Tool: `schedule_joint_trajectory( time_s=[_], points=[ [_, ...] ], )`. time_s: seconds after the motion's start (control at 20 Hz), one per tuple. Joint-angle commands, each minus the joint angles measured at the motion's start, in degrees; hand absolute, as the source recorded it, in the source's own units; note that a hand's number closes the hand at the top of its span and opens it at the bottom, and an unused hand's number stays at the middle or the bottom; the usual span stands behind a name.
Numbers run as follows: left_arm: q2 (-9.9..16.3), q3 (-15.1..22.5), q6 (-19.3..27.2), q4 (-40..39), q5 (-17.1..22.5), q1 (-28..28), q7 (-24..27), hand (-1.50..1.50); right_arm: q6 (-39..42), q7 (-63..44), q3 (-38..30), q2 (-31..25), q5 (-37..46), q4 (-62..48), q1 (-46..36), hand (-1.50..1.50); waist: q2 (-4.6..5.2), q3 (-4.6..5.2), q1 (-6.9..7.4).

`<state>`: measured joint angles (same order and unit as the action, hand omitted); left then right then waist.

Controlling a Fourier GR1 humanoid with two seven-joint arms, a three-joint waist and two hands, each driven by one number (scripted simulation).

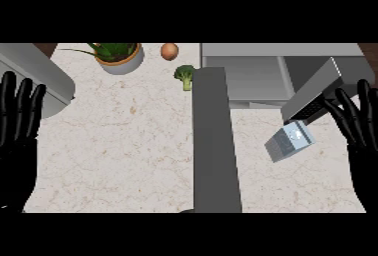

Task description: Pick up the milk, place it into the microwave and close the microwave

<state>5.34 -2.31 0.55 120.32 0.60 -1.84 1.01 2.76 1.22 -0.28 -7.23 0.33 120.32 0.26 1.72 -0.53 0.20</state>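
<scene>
Head view, steeply down: marble bench (pixel 118 150) with microwave (pixel 251 75) at top right, door (pixel 215 140) swung wide toward the viewer as a long grey slab. Milk (pixel 290 141), a pale blue-grey carton, lying tilted on the bench just right of the door and below the microwave's front corner, touched by neither hand. Right hand (pixel 356 120) at the right edge, fingers straight and spread, holding nothing, near the milk but apart from it. Left hand (pixel 18 110) resting at the left edge, fingers up and spread, likewise bare. Well apart at top left: potted plant (pixel 118 56), egg (pixel 170 51), broccoli (pixel 185 75).

Step in hand, by appearances: the pick-up, not yet made. Next move likely calls for bringing the right hand leftward and down over the milk, curling round it, then lifting into the open cavity before swinging the door shut.
</scene>
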Motion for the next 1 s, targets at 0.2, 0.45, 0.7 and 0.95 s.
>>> schedule_joint_trajectory(
  time_s=[0.2, 0.45, 0.7, 0.95],
  points=[
    [3.21, -4.23, -3.26, -10.89, 3.17, -6.85, 0.60, -1.50, -7.80, -8.25, 3.56, 4.75, 8.22, -4.28, -6.54, -1.50, -1.64, 0.55, -0.28],
    [0.44, -3.08, -4.72, -7.05, 8.46, 2.04, -3.80, -1.50, -6.35, -11.18, 5.56, 7.12, -5.26, -4.83, -6.23, -1.50, -1.79, 0.52, 0.32],
    [-1.17, -1.42, -6.10, -2.84, 7.46, 9.64, -1.04, -1.50, -6.87, -14.08, 8.26, 7.19, -4.40, 0.43, -4.06, -1.50, -1.81, 0.53, 0.02],
    [0.20, -4.68, -9.51, -5.74, 10.28, 10.77, 2.19, -1.50, -17.10, -9.46, 17.33, 7.22, 5.02, -2.41, -1.86, -1.50, -1.77, 0.55, 0.01]
  ],
)
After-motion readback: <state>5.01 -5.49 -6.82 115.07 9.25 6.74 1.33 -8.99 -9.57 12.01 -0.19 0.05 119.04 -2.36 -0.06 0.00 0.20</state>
